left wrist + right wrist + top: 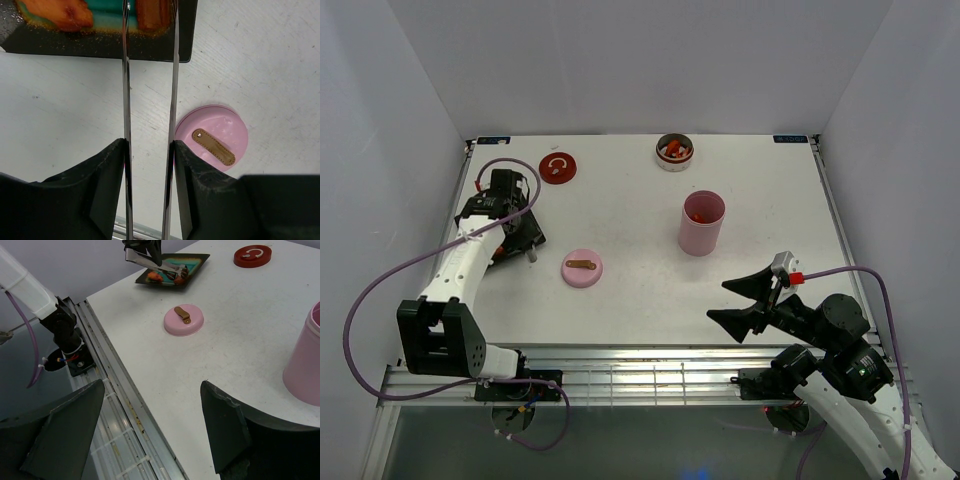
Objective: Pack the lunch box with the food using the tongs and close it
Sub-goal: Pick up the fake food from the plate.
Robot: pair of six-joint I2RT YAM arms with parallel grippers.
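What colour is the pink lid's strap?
The strap is tan brown; clearest in left wrist view.

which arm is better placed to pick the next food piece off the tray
Left. The left pincer grips the tongs, tips over the food in the black tray; the right pincer is open, empty and far off.

Layout on the table:
- The tray sits far left, with food lying in it.
- The tongs sit between the fingers of the left gripper, tips out over the tray.
- The strapped lid lies right of the tray, nearer the front.
- The ring-handled lid lies behind that, rear left.
- The short tub stands rear centre, more food inside.
- The tall cup stands before the tub, right of centre, food inside.
- The right gripper is front right, apart from everything.
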